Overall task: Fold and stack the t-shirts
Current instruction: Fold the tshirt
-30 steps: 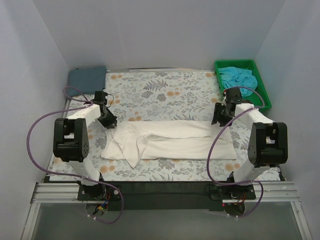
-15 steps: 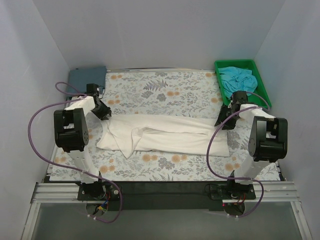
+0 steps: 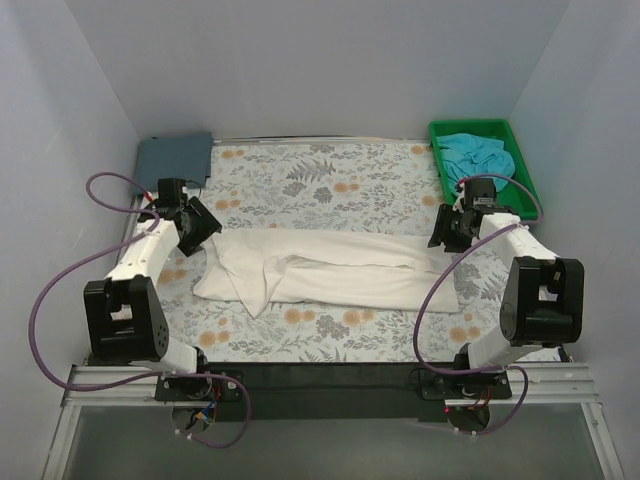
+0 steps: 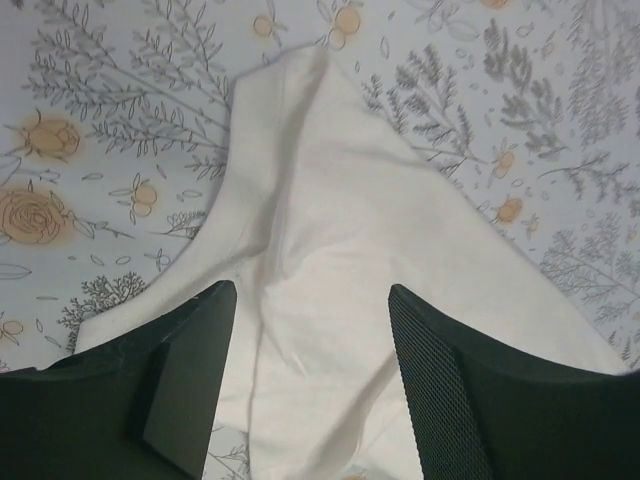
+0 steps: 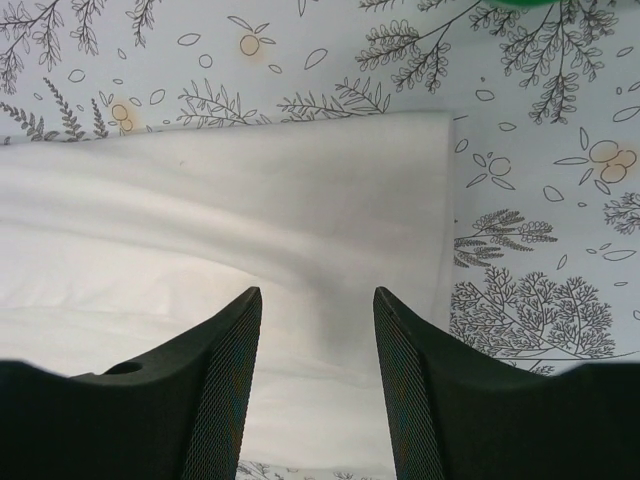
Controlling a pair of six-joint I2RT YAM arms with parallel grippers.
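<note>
The white shirt (image 3: 330,270) lies long across the table (image 3: 330,185). The left gripper (image 4: 312,310) hangs over its left end, spread and empty; the right gripper (image 5: 317,310), over its right end, too.

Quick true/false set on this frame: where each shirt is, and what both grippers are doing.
1. The turquoise shirt lies in the green bin. True.
2. The left gripper is clamped on the white shirt. False: it is open above the cloth and holds nothing.
3. The blue-grey shirt lies at the far left corner. True.
4. The white shirt is stacked on the blue-grey shirt. False: it lies apart from it, mid-table on the floral cover.
5. The right gripper is open. True.
</note>
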